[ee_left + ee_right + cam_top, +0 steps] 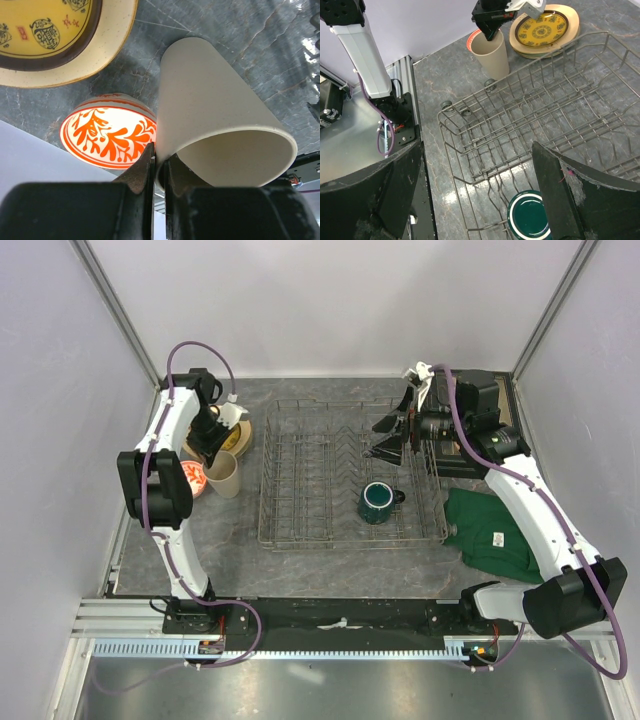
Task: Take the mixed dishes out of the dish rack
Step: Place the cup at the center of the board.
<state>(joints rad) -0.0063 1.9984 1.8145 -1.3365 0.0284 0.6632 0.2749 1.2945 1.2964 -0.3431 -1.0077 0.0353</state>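
The grey counter (230, 530) carries the dish rack (310, 470), which lies under and ahead of the right tool (385, 438) and well to the side of the left tool (218, 455). Nearly all of the rack's wire bays are bare. A folded green cloth (495, 530) lies on the counter outside the rack, beneath the right forearm and behind its tool.

Two stacked plates sit on the counter just beyond the left tool: a pale plate (115, 45) at the bottom and a gold-brown patterned plate (45, 30) on top of it.

The tall beige tumbler (215, 115) stands upright off the rack with its base down at the counter. The left tool is pinched onto the tumbler's rim, with one finger inside the wall and one outside.

The dark green mug (378, 502) sits upside down inside the rack. It is directly below the right tool, closer to one finger than the other in the wrist view. That tool hangs above the rack with its fingers spread wide and holds nothing.

The small red-and-white bowl (107, 132) rests on the counter just beside the tumbler, on the outer side of the left tool's fingers (142, 170).
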